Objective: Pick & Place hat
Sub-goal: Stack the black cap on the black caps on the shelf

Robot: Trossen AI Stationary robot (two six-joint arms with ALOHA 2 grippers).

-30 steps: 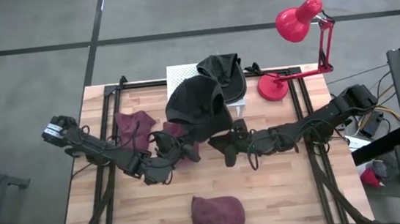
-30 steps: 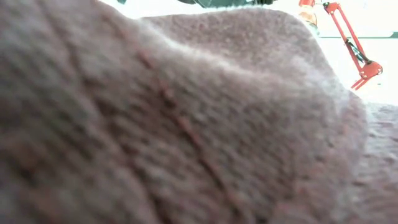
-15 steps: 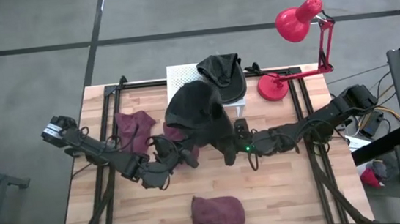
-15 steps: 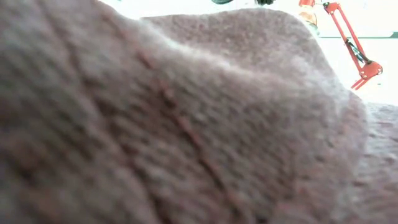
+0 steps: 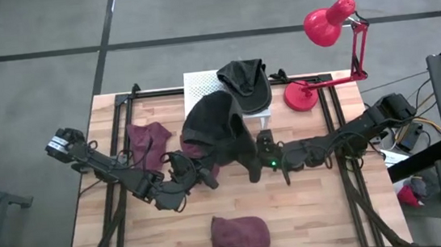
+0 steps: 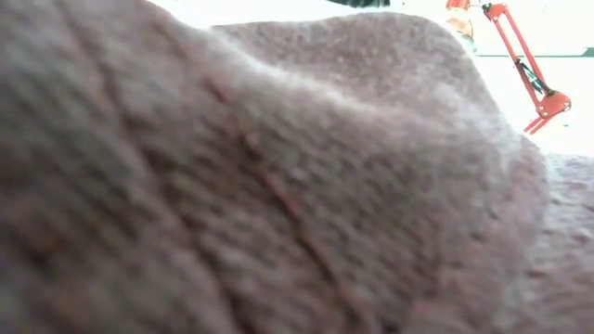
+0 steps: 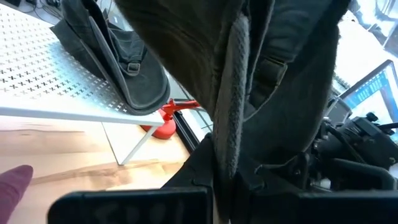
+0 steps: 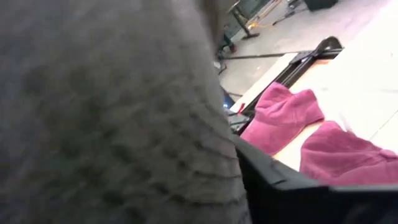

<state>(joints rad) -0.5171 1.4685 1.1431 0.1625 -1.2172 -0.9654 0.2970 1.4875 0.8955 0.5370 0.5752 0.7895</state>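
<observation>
A dark grey hat (image 5: pixel 217 128) hangs above the middle of the table, between my two grippers. My left gripper (image 5: pixel 203 172) is shut on its left lower edge. My right gripper (image 5: pixel 252 167) is at its right lower edge, with fabric filling the right wrist view (image 8: pixel 106 112). A second dark hat (image 5: pixel 246 84) lies on the white perforated stand (image 5: pixel 199 85) at the far edge. Maroon hats lie on the table at the left (image 5: pixel 149 142), at the near edge (image 5: pixel 239 237), and under the held hat (image 5: pixel 193 148). My left gripper pinches the dark grey hat's stitched brim edge (image 7: pixel 227 130) between its two fingers, coming in level from the table's left. The edge runs down into the fingers and the hat rises above them, clear of the table. My right gripper has the hat's opposite lower edge (image 5: pixel 247 160), coming in level from the table's right. Grey fabric lies against its finger (image 8: pixel 280 186) and hides the place of contact.
A red desk lamp (image 5: pixel 321 29) stands at the far right, on its base (image 5: pixel 301 95). The near maroon hat (image 6: pixel 278 186) blocks almost all of the low view. Black rails run along both table sides (image 5: pixel 121 190). Bare wood shows near right (image 5: pixel 318 211).
The dark grey hat has drawn in: its crown was broad and rounded a second ago and is now narrower, slanting down toward my right gripper. Its lower edges stay at the two grippers.
</observation>
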